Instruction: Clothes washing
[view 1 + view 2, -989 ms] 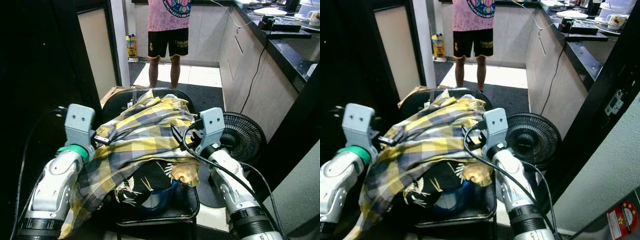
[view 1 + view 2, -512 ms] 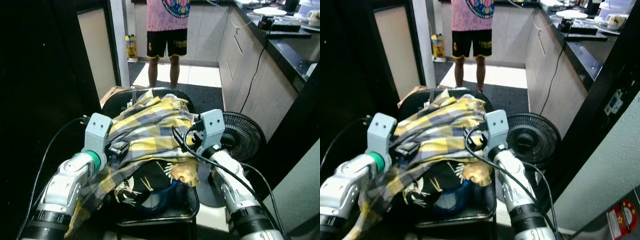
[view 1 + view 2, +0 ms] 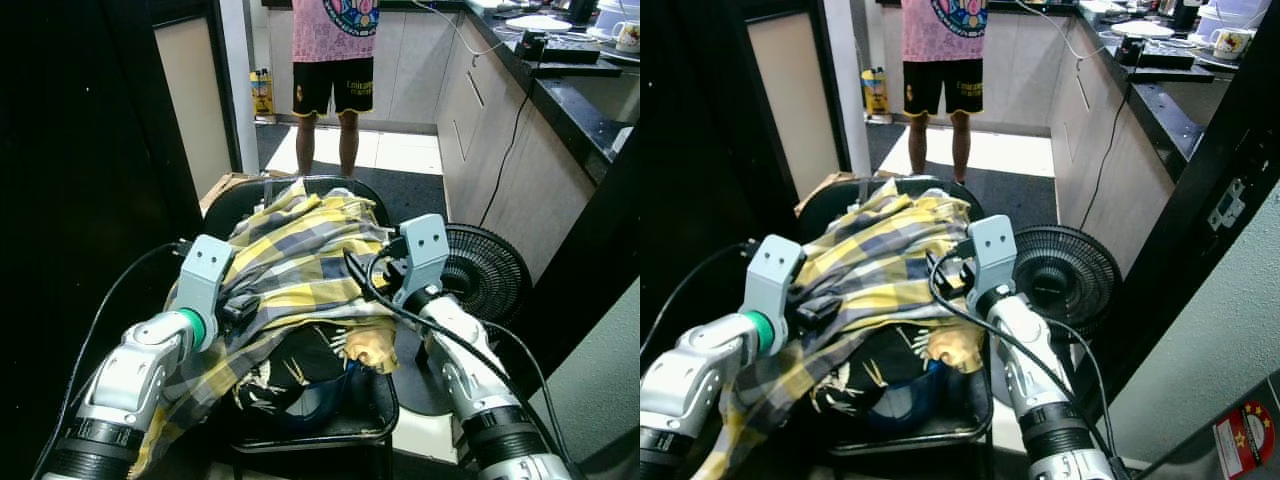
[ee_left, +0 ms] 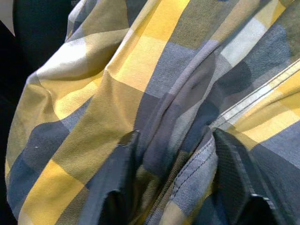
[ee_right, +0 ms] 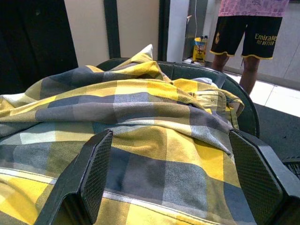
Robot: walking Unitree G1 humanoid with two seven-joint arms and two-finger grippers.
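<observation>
A yellow and grey plaid shirt point(image 3: 300, 250) lies draped over a heap of clothes on a black chair point(image 3: 372, 408). My left gripper point(image 3: 238, 302) is at the shirt's left side. In the left wrist view its black fingers point(image 4: 117, 187) pinch a raised fold of the plaid cloth point(image 4: 178, 140). My right gripper point(image 3: 362, 272) is at the shirt's right edge, and in the right wrist view its fingers point(image 5: 93, 173) stand wide open above the cloth. Under the shirt lie a black printed garment point(image 3: 300, 368) and something blue point(image 3: 322, 402).
A person point(image 3: 335, 60) in a pink top and black shorts stands beyond the chair. A black floor fan point(image 3: 492, 275) sits right of the chair. A dark counter point(image 3: 570, 80) with cabinets runs along the right; a dark wall stands on the left.
My left arm has swung right from beside the chair onto the shirt and gathered a fold of it. The right arm has hardly moved.
</observation>
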